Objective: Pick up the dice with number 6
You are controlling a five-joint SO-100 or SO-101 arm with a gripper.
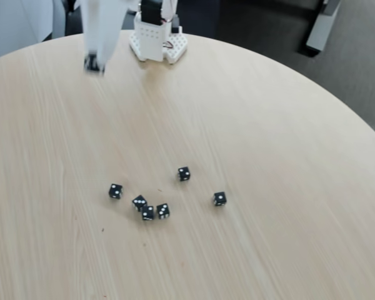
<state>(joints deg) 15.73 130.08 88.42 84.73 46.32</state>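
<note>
**Round table with scattered dice, fixed view**

Surface: pale wood-grain round table (250,119); grey carpet floor (350,81) at upper right.
Upper left: white gripper (94,64), blurred, holding a small dark object at its tip; its pips cannot be read, and whether the claw is clenched cannot be told.
Top centre: white arm base (157,40) on the table edge.
Lower centre: six black dice (148,212), loosely grouped; none shows six pips on top.

Six dice (149,203) clustered mid-table (287,156) — arm base (157,42) at far edge
</note>
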